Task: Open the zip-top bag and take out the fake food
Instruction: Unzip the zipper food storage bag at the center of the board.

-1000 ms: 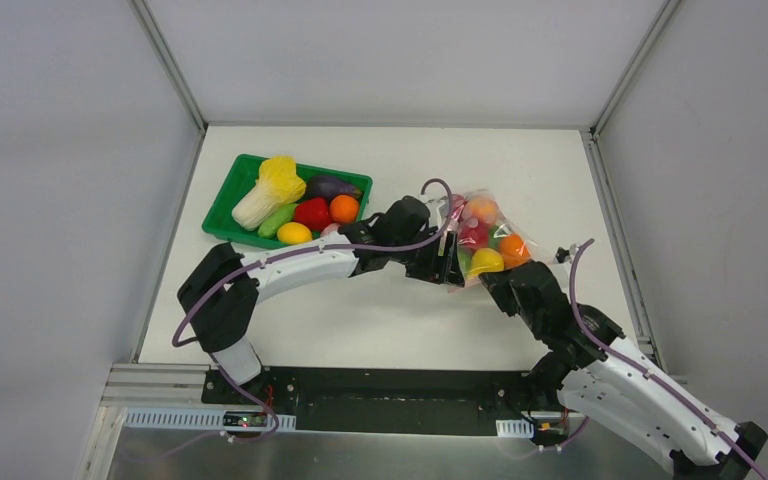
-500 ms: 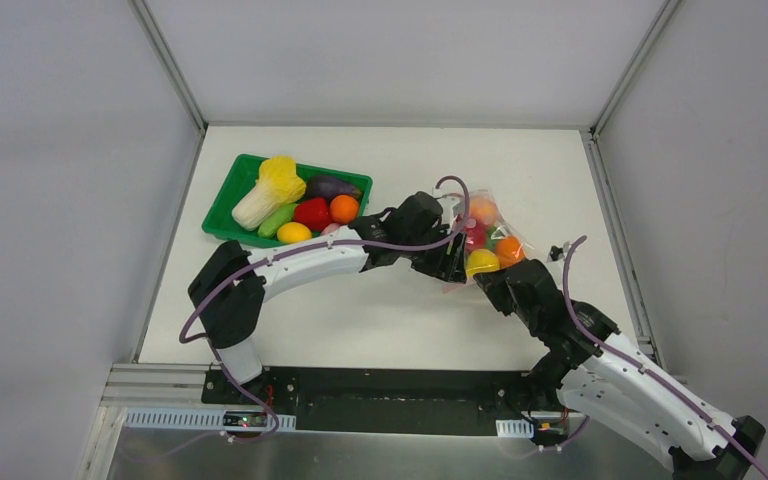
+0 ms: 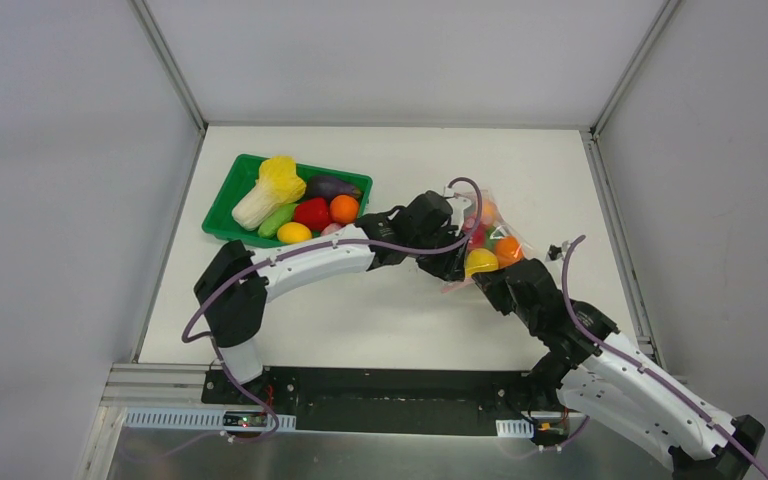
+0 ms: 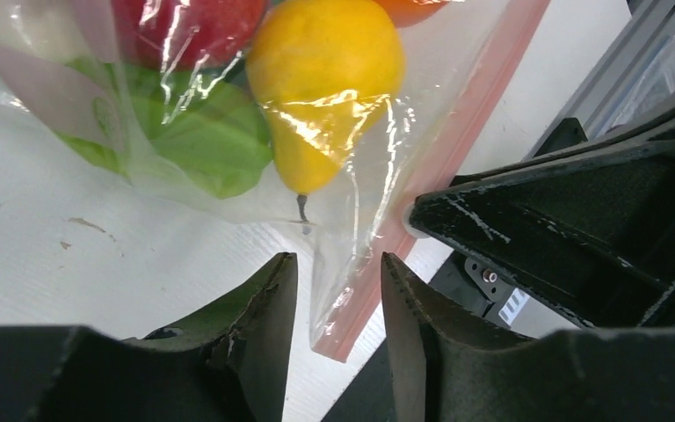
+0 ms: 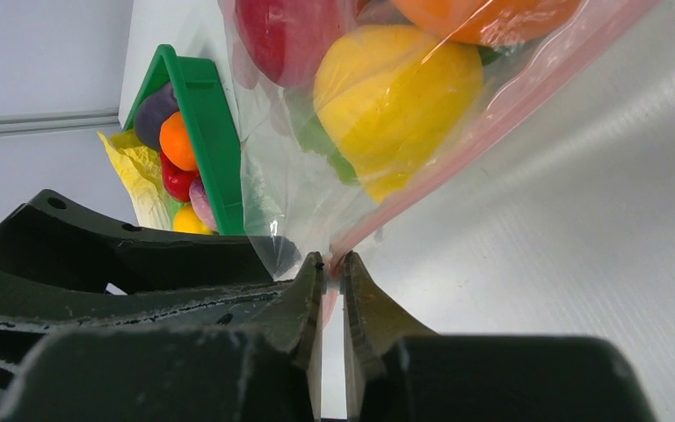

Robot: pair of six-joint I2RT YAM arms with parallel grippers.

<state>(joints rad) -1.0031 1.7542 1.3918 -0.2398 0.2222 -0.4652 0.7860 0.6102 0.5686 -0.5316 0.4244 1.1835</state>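
At the pink strip (image 5: 492,126) of the zip-top bag (image 5: 378,114): right tool (image 5: 333,260) pinches it; left tool (image 4: 338,265) spread, bag edge between fingers.

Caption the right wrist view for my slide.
Right gripper pinches the zip-top bag by its pink strip, fake food inside.

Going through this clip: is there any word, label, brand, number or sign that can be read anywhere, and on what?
No text can be read in any view.
Bag: no legible print on the clear plastic or its pink strip.
White tag on the black arm part behind the bag: marks too small and blurred to read.
Green tray: no label seen.
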